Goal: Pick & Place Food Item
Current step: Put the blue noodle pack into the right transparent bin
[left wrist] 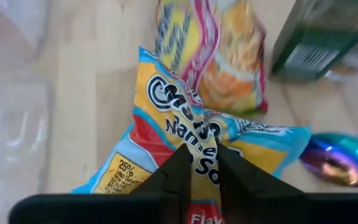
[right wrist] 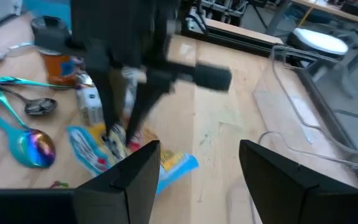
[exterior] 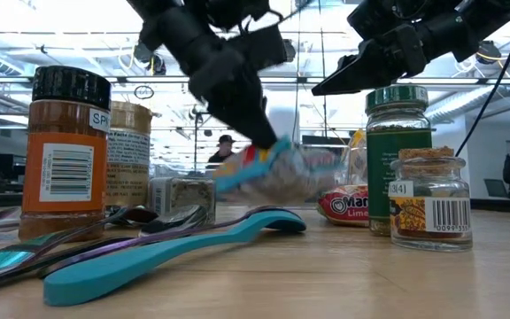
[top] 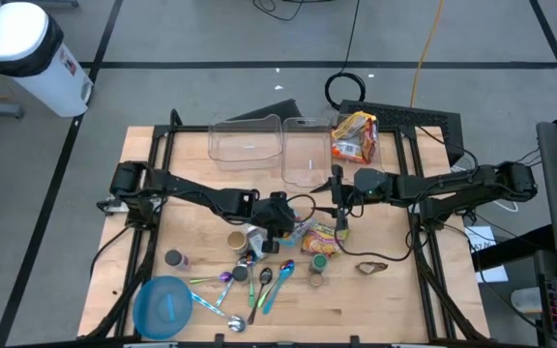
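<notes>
The table is pale wood with a smooth, matt, lightly grained face; the food packet is thin glossy plastic film, crinkled and printed; the three bins are clear, smooth plastic; the spoons include polished iridescent metal and a matt turquoise plastic spoon; the spice jars are clear glass or plastic with paper labels; the left gripper has matt black fingers.

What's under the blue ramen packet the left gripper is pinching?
Under the blue ramen packet in the left gripper: a pink-and-yellow noodle packet and bare table. Whatever lies beneath its middle is covered.
</notes>
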Motion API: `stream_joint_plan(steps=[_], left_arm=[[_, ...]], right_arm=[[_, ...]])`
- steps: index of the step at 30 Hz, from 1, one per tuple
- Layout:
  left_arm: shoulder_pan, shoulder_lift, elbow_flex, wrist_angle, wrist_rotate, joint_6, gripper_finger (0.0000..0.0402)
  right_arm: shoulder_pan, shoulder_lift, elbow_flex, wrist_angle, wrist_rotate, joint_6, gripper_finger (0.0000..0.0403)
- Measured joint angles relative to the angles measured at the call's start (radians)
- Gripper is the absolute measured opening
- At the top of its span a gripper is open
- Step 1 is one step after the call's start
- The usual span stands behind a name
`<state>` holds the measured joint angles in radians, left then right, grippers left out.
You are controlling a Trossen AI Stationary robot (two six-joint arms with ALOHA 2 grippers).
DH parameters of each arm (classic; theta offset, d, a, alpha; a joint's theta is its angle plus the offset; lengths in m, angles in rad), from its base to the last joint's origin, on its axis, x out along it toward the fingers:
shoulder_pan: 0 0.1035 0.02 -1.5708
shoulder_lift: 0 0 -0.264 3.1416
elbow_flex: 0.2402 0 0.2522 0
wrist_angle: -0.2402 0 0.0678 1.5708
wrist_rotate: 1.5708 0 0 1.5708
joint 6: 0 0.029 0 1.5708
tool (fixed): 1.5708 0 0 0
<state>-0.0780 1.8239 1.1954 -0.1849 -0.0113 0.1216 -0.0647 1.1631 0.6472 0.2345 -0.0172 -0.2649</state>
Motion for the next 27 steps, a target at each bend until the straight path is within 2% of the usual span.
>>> stream_joint_plan(steps=[5, 11, 13, 19, 22, 27], left_arm=[[0.000, -0.084, 0.000, -0.001, 0.002, -0.036, 0.0039], [-0.017, -0.173, 0.000, 0.000, 0.001, -0.070, 0.0005], [-0.024, -0.186, 0.001, 0.014, 0.002, -0.071, 0.0007], [-0.036, -0.198, 0.001, 0.046, 0.002, -0.068, 0.0013], [-0.034, -0.198, 0.001, 0.056, 0.002, -0.067, 0.0004], [-0.033, -0.198, 0.001, 0.057, -0.018, -0.065, 0.0016]], right_arm=[[0.000, -0.045, 0.000, -0.012, 0.094, -0.036, 0.0212], [0.001, -0.152, 0.000, -0.079, 0.121, -0.020, 0.0212], [0.002, -0.181, 0.000, -0.131, 0.103, 0.007, 0.0212], [0.026, -0.166, 0.000, -0.197, -0.086, 0.015, 0.0212], [0.065, -0.118, 0.000, -0.173, -0.091, -0.022, 0.0212], [0.110, -0.031, 0.000, -0.053, -0.089, -0.128, 0.0212]])
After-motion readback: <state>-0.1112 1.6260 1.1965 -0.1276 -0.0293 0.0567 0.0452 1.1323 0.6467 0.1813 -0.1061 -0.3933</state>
